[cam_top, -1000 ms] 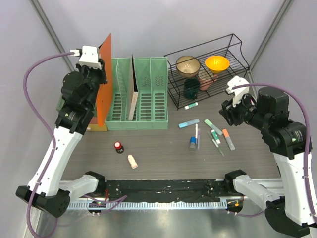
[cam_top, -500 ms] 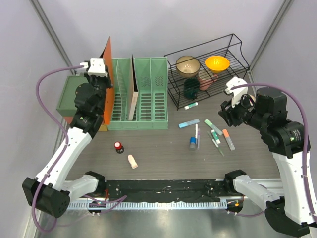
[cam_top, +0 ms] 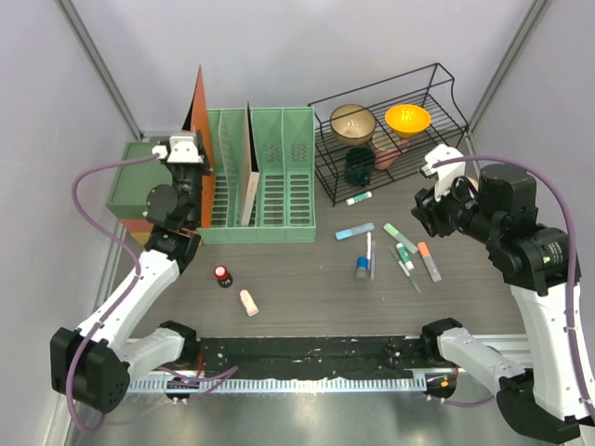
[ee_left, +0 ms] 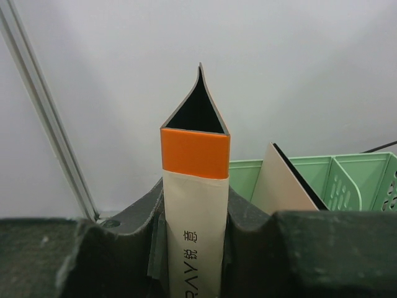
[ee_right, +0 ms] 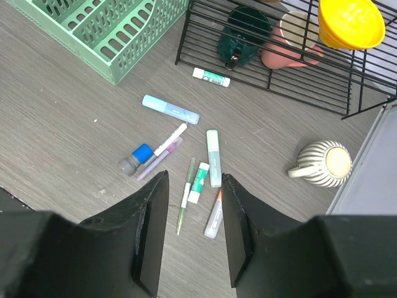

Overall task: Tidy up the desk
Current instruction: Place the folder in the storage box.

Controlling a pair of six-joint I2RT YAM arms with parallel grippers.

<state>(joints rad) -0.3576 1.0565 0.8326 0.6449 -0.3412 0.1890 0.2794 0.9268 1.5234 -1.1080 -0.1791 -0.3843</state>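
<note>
Left jaws pinch the spine of an orange book [ee_left: 195,186], held upright at the far left end of the green rack [cam_top: 270,186]. From above I cannot tell whether its lower edge sits over the first slot or just outside the rack's left wall. Main risk: if lowered off-line, the edge lands on that wall, the book tips or twists in the grip, or the rack slides across the counter [cam_top: 307,288]. It could also drop into the gap between the rack and the green box [cam_top: 138,181]. The wrist view shows the covers meeting at the far end, but a loose cover may still catch a divider. A white book [cam_top: 247,167] leans in a nearby slot and could be knocked by a sideways correction. Right jaws are spread and empty, hovering over the scattered pens [cam_top: 402,249] near the counter's right side; a careless descent there would scatter them.
</note>
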